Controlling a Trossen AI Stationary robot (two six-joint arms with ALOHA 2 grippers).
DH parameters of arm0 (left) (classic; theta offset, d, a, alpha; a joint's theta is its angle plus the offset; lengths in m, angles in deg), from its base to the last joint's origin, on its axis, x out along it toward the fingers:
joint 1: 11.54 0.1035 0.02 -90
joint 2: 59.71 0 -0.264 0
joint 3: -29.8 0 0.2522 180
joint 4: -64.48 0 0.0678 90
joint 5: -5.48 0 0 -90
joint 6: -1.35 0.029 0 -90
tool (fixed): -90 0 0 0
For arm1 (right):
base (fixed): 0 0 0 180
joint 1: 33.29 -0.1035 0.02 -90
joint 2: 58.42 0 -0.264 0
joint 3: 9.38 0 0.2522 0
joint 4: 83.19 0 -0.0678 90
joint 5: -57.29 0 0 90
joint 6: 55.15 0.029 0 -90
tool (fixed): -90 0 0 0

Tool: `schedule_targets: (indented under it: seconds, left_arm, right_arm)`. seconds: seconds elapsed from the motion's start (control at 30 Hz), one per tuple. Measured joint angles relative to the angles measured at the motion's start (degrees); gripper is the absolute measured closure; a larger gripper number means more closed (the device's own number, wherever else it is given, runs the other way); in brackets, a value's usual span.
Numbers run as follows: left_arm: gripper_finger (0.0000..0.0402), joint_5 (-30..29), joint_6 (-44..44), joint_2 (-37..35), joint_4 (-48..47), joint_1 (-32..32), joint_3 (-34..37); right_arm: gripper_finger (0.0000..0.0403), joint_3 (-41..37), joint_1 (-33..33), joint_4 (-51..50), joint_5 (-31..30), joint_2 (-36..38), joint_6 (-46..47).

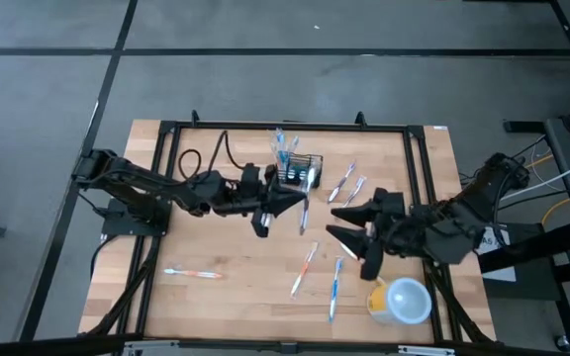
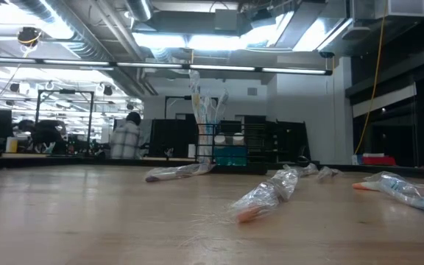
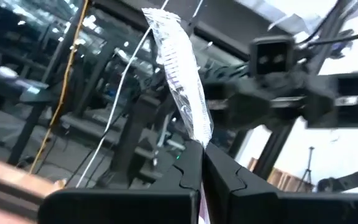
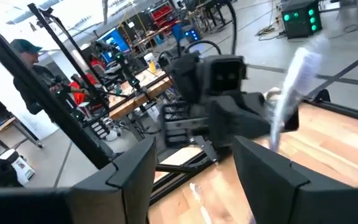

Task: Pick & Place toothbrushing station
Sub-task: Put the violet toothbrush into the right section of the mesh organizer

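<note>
near the table's middle, the left gripper [image 1: 298,201] is clamping a clear-wrapped toothbrush [image 3: 182,78] just beside the small black mesh holder [image 1: 300,170]. the right gripper [image 1: 347,225] is waiting nearby, fingers apart.

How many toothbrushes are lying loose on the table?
6: one toothbrush at front left, two beside the black holder, three near the yellow cup. The left pincer grips another; more may be hidden.

Scattered toothbrushes [image 1: 305,269] between station [image 1: 300,170] and cup [image 1: 404,301]
</note>
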Motion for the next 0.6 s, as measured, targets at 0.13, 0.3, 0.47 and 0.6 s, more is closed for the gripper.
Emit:
schedule_targets:
  seconds: [0.13,0.3,0.47,0.6]
  left_arm:
    - [0.0400,0.5,0.7,0.0,-1.5,-2.2,-0.6]
    - [0.0400,-1.2,1.0,0.3,-1.2,-5.1,-0.6]
    - [0.0400,-2.3,0.9,0.8,-0.7,-6.1,-0.7]
    - [0.0400,-3.1,0.7,1.0,-0.8,-6.7,-0.7]
  right_arm:
    - [0.0195,0.0,2.3,2.0,1.7,0.0,-0.4]
    - [0.0209,0.0,4.9,2.6,5.0,0.0,-0.4]
    - [0.0218,0.0,6.3,2.6,8.2,0.0,-0.4]
    - [0.0219,0.0,6.8,2.6,8.5,0.0,-0.4]
